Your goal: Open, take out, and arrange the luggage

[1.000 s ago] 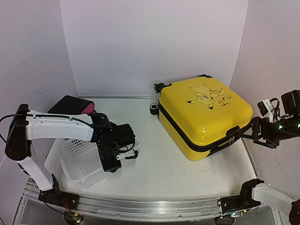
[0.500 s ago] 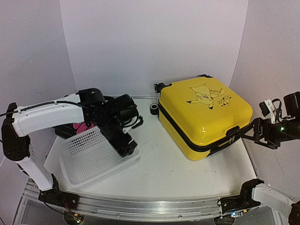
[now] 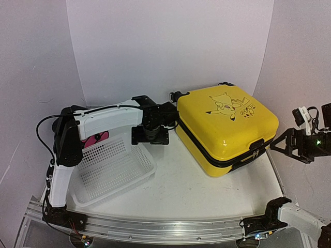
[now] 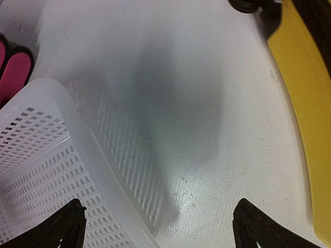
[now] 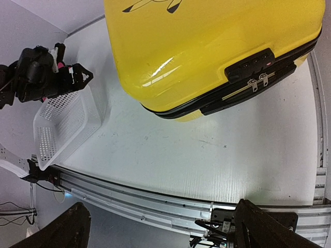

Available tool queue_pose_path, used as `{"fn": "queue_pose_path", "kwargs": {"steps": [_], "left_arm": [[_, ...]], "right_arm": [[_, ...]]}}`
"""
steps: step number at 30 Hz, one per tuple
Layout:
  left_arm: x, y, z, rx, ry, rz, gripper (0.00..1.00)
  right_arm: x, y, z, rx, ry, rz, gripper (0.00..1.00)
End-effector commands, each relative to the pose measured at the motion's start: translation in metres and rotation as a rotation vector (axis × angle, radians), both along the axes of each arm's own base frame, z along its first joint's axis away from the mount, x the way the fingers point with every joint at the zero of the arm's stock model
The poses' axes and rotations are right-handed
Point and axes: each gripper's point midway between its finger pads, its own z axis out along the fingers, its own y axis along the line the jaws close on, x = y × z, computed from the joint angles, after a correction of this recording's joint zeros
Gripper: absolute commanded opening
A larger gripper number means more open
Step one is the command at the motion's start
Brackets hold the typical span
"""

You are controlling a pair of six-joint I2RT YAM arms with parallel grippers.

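The luggage (image 3: 225,129) is a yellow hard-shell suitcase lying flat and zipped shut at the right of the table, cartoon lid up. The left wrist view shows only its yellow side (image 4: 305,103); the right wrist view shows its lid (image 5: 207,41) with the black lock and zipper pulls (image 5: 256,82) facing the right arm. My left gripper (image 3: 150,135) (image 4: 163,227) hangs open and empty over bare table between the basket and the suitcase's left side. My right gripper (image 3: 289,146) (image 5: 163,227) is open and empty, raised off the suitcase's right corner.
A white mesh basket (image 3: 111,168) (image 4: 41,170) (image 5: 62,124) lies flat at the front left. Behind it sits a black case with pink ends (image 3: 93,138) (image 4: 13,67). Black suitcase wheels (image 3: 176,96) stick out at the back. White walls enclose the table; a metal rail (image 3: 155,227) runs along the front.
My left gripper opened and let go of the basket, which now lies flat. The left arm swung back and right toward the suitcase. The right gripper drifted slightly right.
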Motion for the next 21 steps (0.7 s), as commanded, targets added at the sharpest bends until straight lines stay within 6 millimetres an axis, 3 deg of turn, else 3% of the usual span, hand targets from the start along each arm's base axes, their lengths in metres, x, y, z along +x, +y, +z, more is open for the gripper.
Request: {"fn": "queue_pose_path", "kwargs": {"steps": [1,6,10,15,21], "left_arm": [[0.004,0.029,0.008,0.005,-0.054,0.237,0.99],[0.004,0.028,-0.01,0.079,-0.019,0.152,0.84],[-0.004,0.042,-0.018,0.149,0.006,0.09,0.73],[-0.025,0.062,-0.033,0.245,0.061,-0.082,0.68],[-0.048,0.077,-0.03,0.219,0.066,-0.248,0.57]], "right_arm": [[0.0,-0.002,0.001,-0.004,-0.016,-0.009,0.98],[0.002,-0.001,-0.002,-0.002,-0.004,-0.004,0.98],[0.004,-0.001,-0.002,-0.005,-0.007,-0.005,0.98],[0.006,-0.001,-0.005,-0.01,-0.005,-0.001,0.98],[0.013,0.002,-0.007,-0.001,-0.001,0.006,0.98]]}}
